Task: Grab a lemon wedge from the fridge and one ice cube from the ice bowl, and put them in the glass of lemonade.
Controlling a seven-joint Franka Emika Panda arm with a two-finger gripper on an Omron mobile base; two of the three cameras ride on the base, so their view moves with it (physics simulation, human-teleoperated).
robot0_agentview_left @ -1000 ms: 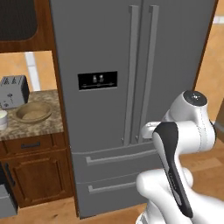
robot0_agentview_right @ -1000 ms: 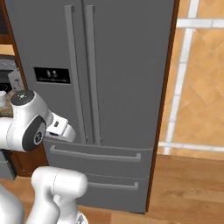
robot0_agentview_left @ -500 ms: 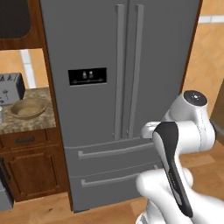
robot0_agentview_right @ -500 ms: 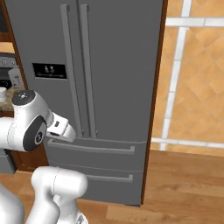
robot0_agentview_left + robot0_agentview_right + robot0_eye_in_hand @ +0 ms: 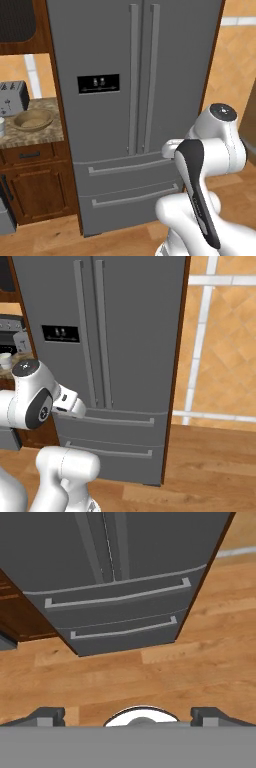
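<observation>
Fridge (image 5: 135, 100) dead ahead of us, both French doors closed, the two long handles running side by side down the middle seam and the two drawers below shut as well. So the lemon wedge isn't visible to us from here. Our gripper (image 5: 128, 714) is pointing down at the wood floor (image 5: 190, 662) in front of the lower drawers, fingertips (image 5: 47, 715) spread as wide as they go with nothing between them.

On the left side, the fridge wall butts straight up against the granite counter (image 5: 32, 135), so there's no gap there. The ice bowl (image 5: 32, 119) sits on that counter near the fridge side, with the toaster (image 5: 12, 97) behind it by the wall. The glass of lemonade (image 5: 6, 360) stands on the counter too, left of the fridge in the right base view.

On the right side we get a wood trim edge (image 5: 177, 356) along the fridge, then tiled wall (image 5: 220, 341) and a good stretch of bare floor in front.
</observation>
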